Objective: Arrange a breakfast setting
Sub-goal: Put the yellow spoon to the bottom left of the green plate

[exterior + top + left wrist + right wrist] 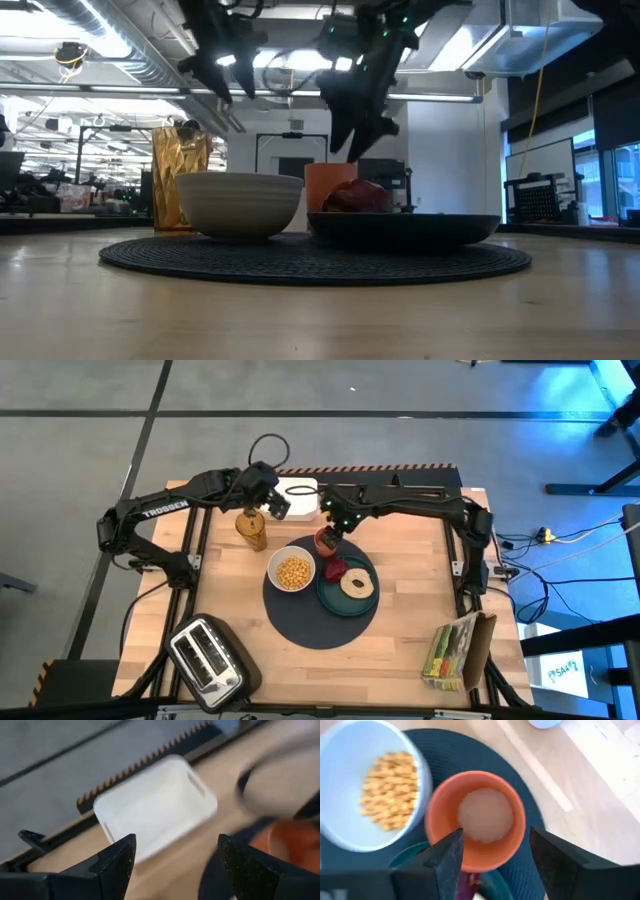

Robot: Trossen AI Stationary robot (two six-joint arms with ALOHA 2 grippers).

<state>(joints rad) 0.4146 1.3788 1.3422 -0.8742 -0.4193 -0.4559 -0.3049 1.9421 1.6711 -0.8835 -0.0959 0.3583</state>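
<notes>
A round dark-grey mat [300,622] lies mid-table. On it rest a white bowl [292,571] of yellow cereal [387,790], a teal plate [340,603] with a bagel [358,583] and a red fruit [334,570], and a small orange cup [477,820] at the mat's far edge. My right gripper [495,840] hangs open just above the cup, a finger on either side of it, clear of its rim in the low view. My left gripper [177,845] is open and bare, held high over the far edge near a white tray [155,805].
An amber-gold container [252,528] stands left of the bowl. A silver toaster [205,655] sits at the near left corner, and a yellow-green cereal bag [455,650] lies at the near right. Bare wood shows right of the mat.
</notes>
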